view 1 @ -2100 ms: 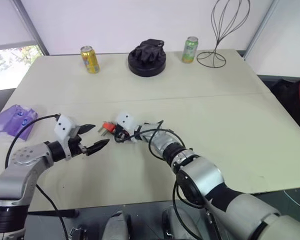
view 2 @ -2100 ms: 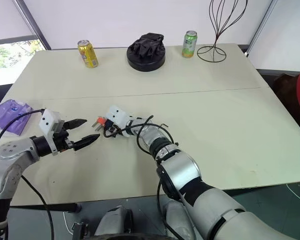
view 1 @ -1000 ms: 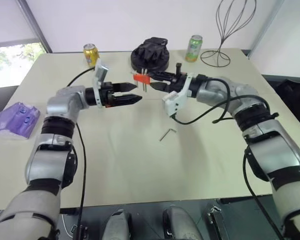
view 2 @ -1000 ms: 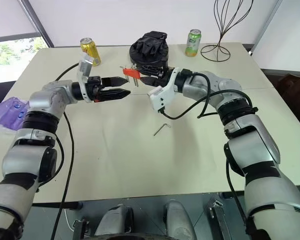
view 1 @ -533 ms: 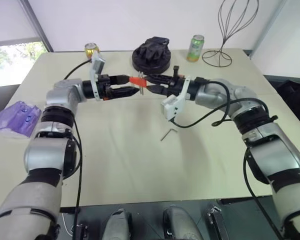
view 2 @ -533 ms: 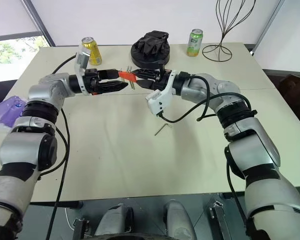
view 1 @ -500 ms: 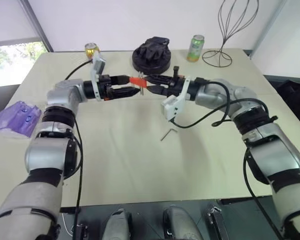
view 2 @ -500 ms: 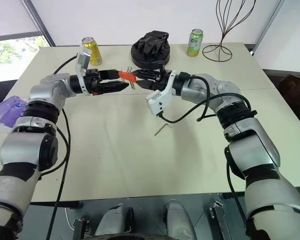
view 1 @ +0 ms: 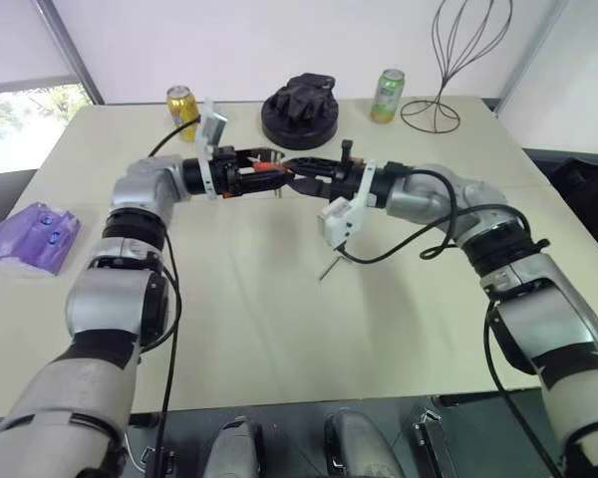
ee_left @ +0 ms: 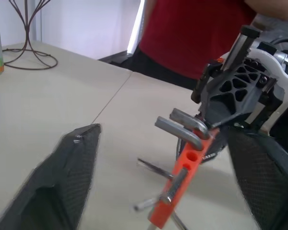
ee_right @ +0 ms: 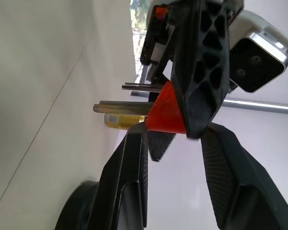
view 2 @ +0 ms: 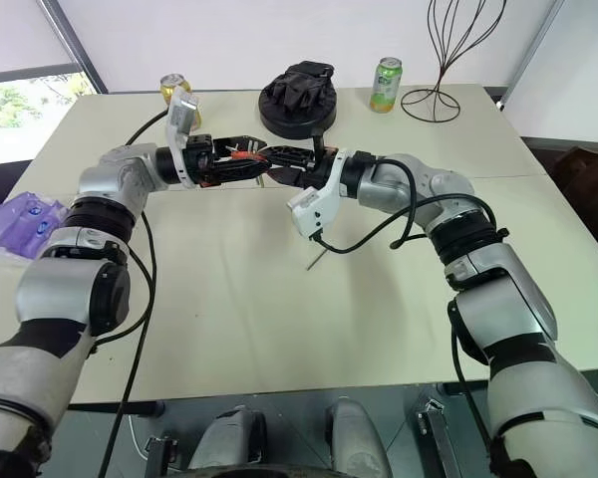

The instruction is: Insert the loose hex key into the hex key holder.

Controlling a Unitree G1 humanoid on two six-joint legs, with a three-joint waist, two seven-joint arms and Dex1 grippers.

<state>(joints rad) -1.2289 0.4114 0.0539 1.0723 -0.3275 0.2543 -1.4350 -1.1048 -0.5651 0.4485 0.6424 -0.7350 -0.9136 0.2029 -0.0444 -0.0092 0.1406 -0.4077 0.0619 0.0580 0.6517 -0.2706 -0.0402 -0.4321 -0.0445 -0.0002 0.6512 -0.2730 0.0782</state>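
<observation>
Resting flat on the beige table [view 1: 279, 329], the loose hex key [view 1: 328, 267] lies below the raised arms, apart from both. Above the table, the right gripper [view 1: 285, 183] is clamped on one end of the red hex key holder [ee_left: 180, 187]. The left gripper [view 1: 264, 178] faces it with its fingers [ee_left: 62, 177] parted either side of the holder. Along the far edge stand a yellow can [view 1: 181, 105], a black round base [view 1: 299, 123], a green can [view 1: 387, 96] and a wire stand [view 1: 448, 60]. White walls enclose the room.

Head stereo overlooks table [view 1: 279, 299] — both wrist cameras close on holder [ee_left: 180, 187].
</observation>
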